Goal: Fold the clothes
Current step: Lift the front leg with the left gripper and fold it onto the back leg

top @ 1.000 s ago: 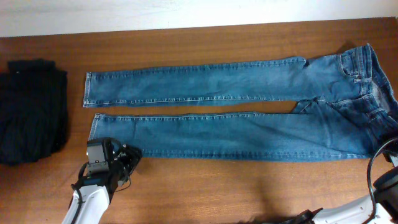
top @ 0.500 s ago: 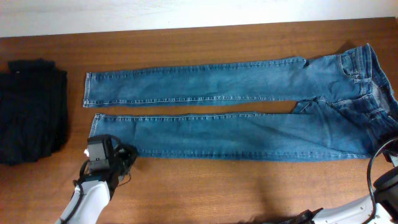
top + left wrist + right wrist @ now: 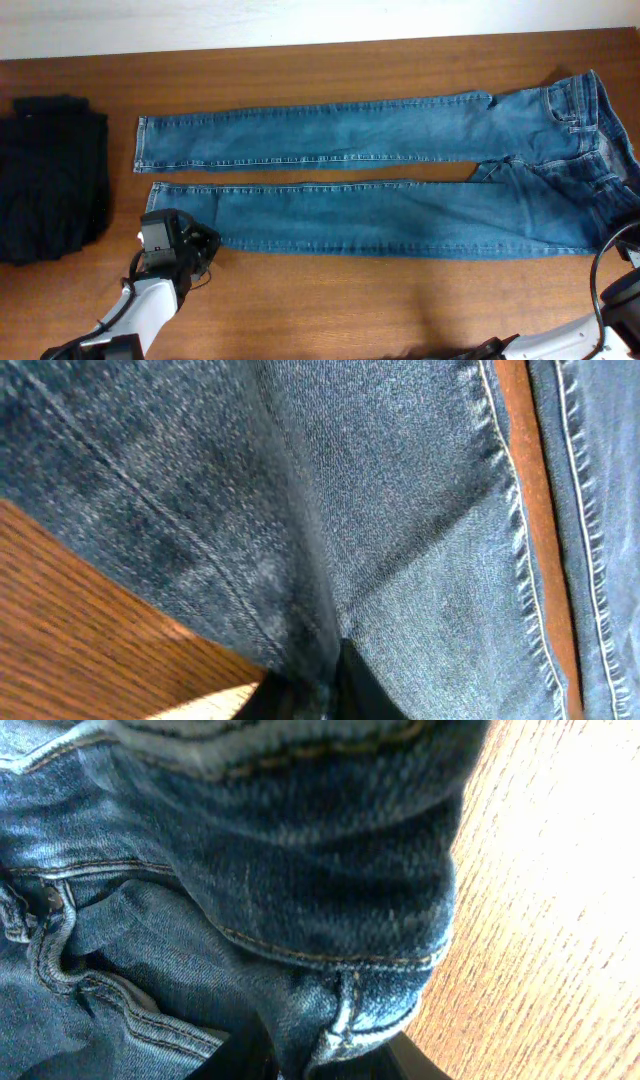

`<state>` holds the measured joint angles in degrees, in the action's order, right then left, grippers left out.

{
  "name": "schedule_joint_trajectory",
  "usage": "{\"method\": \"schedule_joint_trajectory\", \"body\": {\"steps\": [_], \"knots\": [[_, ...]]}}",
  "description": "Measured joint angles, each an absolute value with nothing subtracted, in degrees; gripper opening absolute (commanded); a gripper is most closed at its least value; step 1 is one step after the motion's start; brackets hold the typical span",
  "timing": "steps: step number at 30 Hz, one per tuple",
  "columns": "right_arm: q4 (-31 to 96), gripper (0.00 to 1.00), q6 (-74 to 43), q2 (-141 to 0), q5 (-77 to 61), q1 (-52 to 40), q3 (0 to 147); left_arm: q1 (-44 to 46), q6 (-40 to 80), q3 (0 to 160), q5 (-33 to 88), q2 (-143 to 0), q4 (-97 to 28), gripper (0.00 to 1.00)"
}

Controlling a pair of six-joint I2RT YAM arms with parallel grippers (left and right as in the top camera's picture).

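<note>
The jeans (image 3: 400,215) lie flat across the tabletop (image 3: 350,300), with the waistband at 3 o'clock and both legs running out toward 9 o'clock. The left gripper (image 3: 208,246) sits at the near leg's lower edge, around 8 o'clock, its jaws pinched together on a pucker of denim close to the hem. The right gripper (image 3: 320,1055), down at 4 o'clock, is clamped on a bunched corner of the waist. A black folded pile (image 3: 50,175) rests at the 9 o'clock edge.

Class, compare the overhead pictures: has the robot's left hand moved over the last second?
Yes. The left hand has crept slightly up the picture, toward the hem of the near leg of the jeans, which lie still.
</note>
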<state>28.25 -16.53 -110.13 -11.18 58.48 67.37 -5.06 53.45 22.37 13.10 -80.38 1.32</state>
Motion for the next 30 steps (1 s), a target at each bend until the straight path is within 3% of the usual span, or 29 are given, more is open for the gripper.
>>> {"method": "schedule_joint_trajectory", "body": {"steps": [1, 2, 3, 9, 21, 30], "knots": [[28.25, 0.25, -16.56, -110.13, -11.38, 58.48, 67.37, -5.06, 53.43, 22.33, 13.1, -80.47, 1.32, 0.02], [28.25, 0.08, -16.47, -110.13, -11.6, 58.48, 67.37, -5.06, 53.54, 22.33, 13.1, -80.49, 1.32, 0.01], [28.23, 0.04, -16.49, -110.13, -11.88, 58.48, 67.37, -5.06, 53.54, 22.33, 13.13, -80.49, 1.32, 0.01], [29.41, 0.04, -16.73, -110.13, -14.5, 58.96, 67.99, -5.06, 52.86, 22.39, 13.32, -80.2, 0.82, 0.01], [44.31, 0.04, -18.13, -110.13, -17.65, 58.19, 79.83, -4.84, 41.63, 37.06, 12.64, -78.0, -25.76, 0.01], [51.24, 0.04, -18.24, -110.13, -15.88, 52.31, 86.87, -4.78, 34.54, 46.92, 10.02, -77.71, -30.65, 0.01]]}}
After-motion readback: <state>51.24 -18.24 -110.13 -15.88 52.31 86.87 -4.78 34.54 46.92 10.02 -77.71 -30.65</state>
